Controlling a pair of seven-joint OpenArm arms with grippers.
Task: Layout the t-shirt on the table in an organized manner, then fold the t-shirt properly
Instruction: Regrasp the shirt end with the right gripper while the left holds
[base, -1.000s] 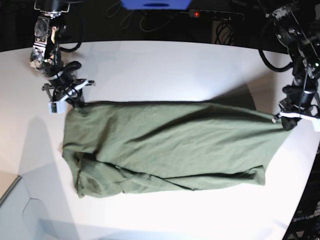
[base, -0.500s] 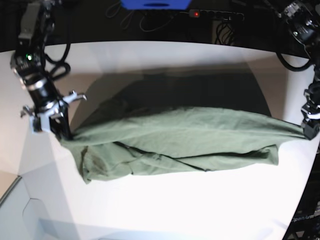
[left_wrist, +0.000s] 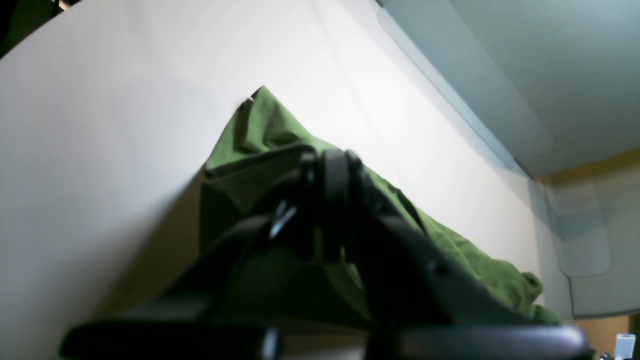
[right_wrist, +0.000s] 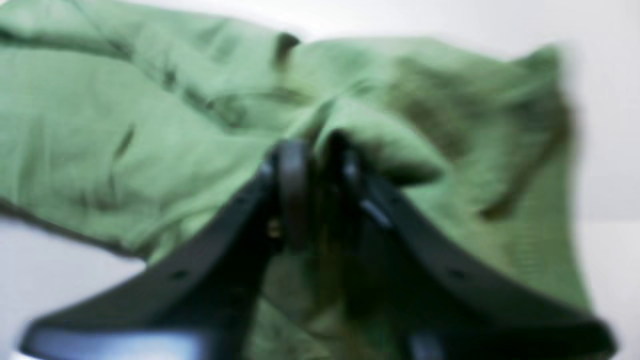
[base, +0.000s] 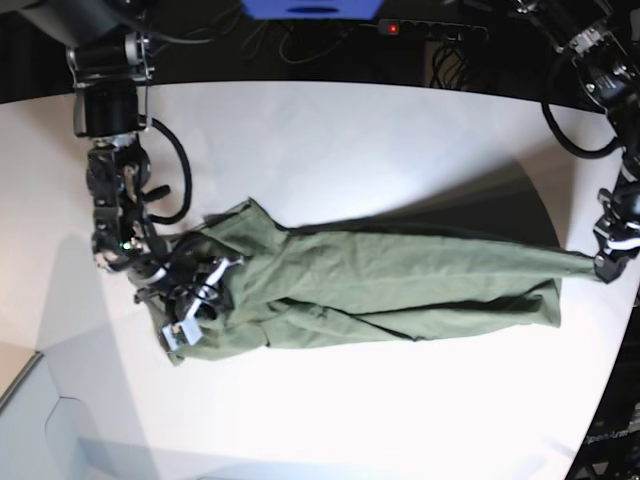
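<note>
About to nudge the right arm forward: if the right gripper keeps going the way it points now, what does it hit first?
The t-shirt. In the blurred wrist view the right gripper has green cloth bunched right at its tips, filling the view ahead, so it would likely push into fabric, with the table underneath.

The olive-green shirt lies stretched in a long, wrinkled band across the middle of the white counter. One end is bunched and folded over itself; the other tapers up to the left gripper, which holds it above the counter.
</note>
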